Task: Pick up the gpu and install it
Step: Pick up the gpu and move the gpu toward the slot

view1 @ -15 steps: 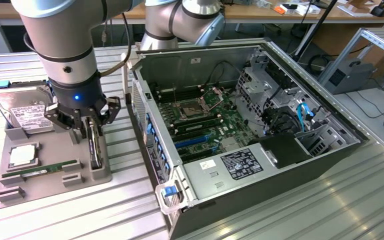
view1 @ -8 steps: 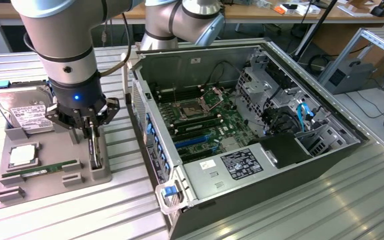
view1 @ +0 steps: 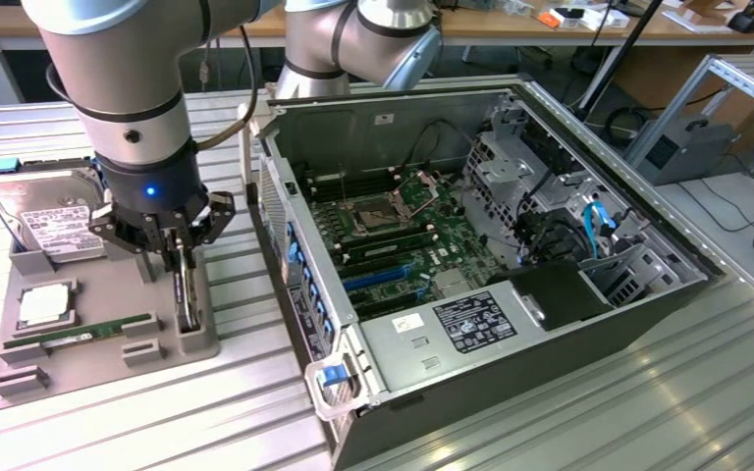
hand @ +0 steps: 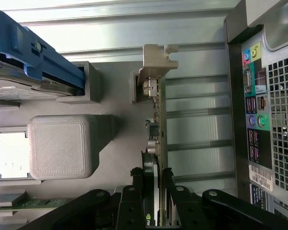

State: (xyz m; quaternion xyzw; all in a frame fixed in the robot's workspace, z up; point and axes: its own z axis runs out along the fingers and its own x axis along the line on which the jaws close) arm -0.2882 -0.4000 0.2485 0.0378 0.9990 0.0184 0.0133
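The gpu is a thin dark card standing on edge in a slot of the grey holder tray, at the exterior view's left. My gripper reaches straight down over its upper edge. In the wrist view the card runs edge-on away from the gripper, and its metal bracket rests in a grey post. The two black fingers press against either face of the card. The card still sits in the tray's slot.
The tray also holds a silver hard drive in a blue caddy, a processor and a green memory stick. The open computer case with its motherboard lies close beside the tray, its rear ports facing it.
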